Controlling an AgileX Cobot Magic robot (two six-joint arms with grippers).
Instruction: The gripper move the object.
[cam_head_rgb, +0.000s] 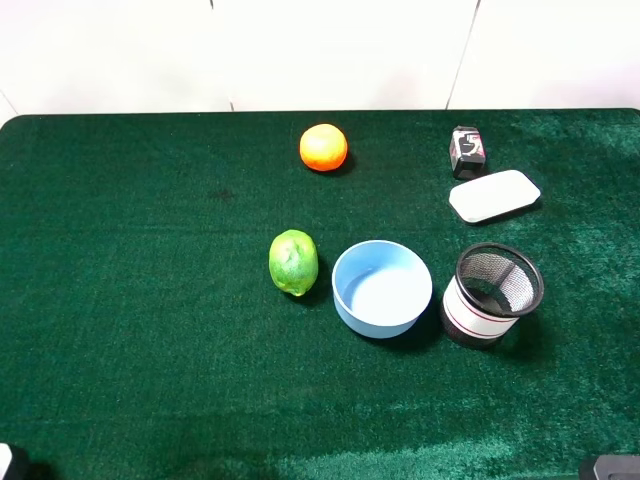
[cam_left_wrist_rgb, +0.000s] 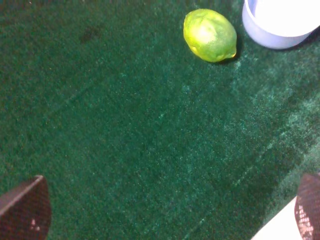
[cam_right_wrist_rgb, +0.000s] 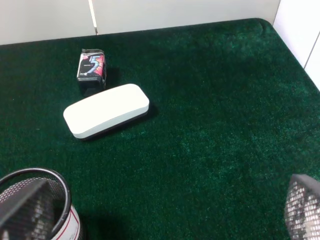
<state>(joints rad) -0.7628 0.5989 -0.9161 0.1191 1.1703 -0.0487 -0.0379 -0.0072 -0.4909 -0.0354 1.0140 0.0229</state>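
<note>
Six things lie on your green felt surface (cam_head_rgb: 120, 300), and reading left to right you meet the lime (cam_head_rgb: 293, 262) first, lying on its side. Just beyond it sits the light blue bowl (cam_head_rgb: 381, 288), upright, near the lime but apart from it. Farther back, between those two in the row, the orange (cam_head_rgb: 323, 147) rests alone, well apart from the rest.

Next comes your task's thing: the mesh cup (cam_head_rgb: 492, 294), black wire with a white band and thin red stripes, standing upright just beside the bowl on its right; you cannot tell whether the two touch. Behind the cup lies the white case (cam_head_rgb: 494, 195), flat and slightly angled, and just behind that stands a small dark packet (cam_head_rgb: 467, 151).

Your left end effector (cam_left_wrist_rgb: 170, 212) hangs above bare felt with its jaws spread wide, one fingertip at each lower corner of its wrist view, gripping nothing; the lime (cam_left_wrist_rgb: 210, 35) and the bowl's rim (cam_left_wrist_rgb: 270, 37) lie ahead of it. Your right end effector (cam_right_wrist_rgb: 165, 210) is likewise released, jaws wide apart. One finger (cam_right_wrist_rgb: 25, 207) overlaps the cup's rim (cam_right_wrist_rgb: 60, 182) in that view; the other finger is over open felt. The case (cam_right_wrist_rgb: 106, 117) and packet (cam_right_wrist_rgb: 91, 69) lie beyond.
</note>
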